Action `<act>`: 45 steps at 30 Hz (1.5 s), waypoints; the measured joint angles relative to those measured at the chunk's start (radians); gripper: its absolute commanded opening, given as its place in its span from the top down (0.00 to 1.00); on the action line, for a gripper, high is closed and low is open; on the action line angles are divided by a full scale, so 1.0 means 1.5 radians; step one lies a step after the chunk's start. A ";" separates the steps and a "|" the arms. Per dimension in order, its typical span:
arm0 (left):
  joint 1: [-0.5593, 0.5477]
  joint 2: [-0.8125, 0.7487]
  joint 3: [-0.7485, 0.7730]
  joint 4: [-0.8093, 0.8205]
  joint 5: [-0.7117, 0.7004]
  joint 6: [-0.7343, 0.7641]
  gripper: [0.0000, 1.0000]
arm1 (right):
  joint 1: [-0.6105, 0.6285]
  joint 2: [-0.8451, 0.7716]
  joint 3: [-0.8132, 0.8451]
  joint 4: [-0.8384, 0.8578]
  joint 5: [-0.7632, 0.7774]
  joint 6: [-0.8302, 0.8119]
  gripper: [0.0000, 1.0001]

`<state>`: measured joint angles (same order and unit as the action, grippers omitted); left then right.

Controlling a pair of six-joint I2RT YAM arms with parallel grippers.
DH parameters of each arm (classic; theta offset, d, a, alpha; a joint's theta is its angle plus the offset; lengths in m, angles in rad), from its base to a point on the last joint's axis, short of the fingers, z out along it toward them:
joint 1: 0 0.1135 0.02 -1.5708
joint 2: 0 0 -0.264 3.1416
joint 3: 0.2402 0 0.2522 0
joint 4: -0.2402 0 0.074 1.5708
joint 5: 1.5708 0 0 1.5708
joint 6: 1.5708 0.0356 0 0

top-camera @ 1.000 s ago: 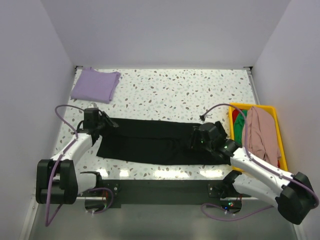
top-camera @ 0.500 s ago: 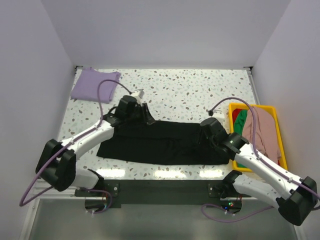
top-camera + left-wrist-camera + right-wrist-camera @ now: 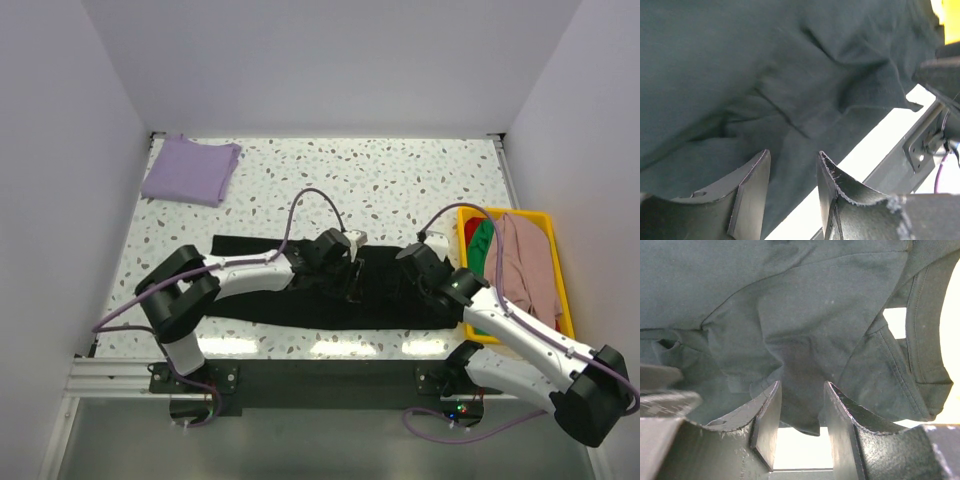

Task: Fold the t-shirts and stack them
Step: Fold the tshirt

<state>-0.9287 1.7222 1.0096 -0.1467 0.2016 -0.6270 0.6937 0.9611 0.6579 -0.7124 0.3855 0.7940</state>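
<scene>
The black t-shirt [image 3: 300, 305] lies as a long flat band across the near part of the table. My left arm reaches far right over it. The left gripper [image 3: 352, 283] hovers above the shirt's middle, jaws apart, creased black cloth [image 3: 765, 60] beneath and nothing pinched [image 3: 792, 155]. Close beside it, my right gripper [image 3: 402, 268] sits over the shirt's right part. It is open [image 3: 802, 386], with a hem of black cloth [image 3: 790, 300] just beyond the fingertips. A folded lavender t-shirt [image 3: 190, 170] rests at the far left corner.
A yellow bin [image 3: 556, 262] stands at the right edge, with a pink t-shirt [image 3: 525, 265] draped over it and green cloth [image 3: 482, 250] inside. White walls close in the table on three sides. The two wrists are very near each other.
My left arm swung from the shirt's left end across to its middle. The right gripper shifted slightly to the right. Both pairs of jaws have kept about the same width.
</scene>
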 measured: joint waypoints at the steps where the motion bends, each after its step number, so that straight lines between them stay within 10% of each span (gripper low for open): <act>1: -0.009 0.008 0.001 0.003 0.003 -0.001 0.53 | 0.000 0.000 0.000 0.000 0.000 0.001 0.56; 21: -0.050 0.099 0.037 0.052 0.011 -0.047 0.60 | 0.000 -0.014 0.000 -0.005 0.011 0.007 0.56; 35: -0.053 0.084 0.038 0.032 -0.040 -0.048 0.99 | 0.000 -0.023 0.000 -0.016 0.012 0.010 0.56; 45: -0.053 -0.003 0.037 0.013 -0.070 -0.047 1.00 | 0.000 -0.027 0.000 -0.030 0.017 0.019 0.55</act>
<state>-1.0084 1.7176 1.0657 -0.1265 0.0967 -0.6979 0.6937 0.9199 0.6579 -0.7578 0.4114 0.8219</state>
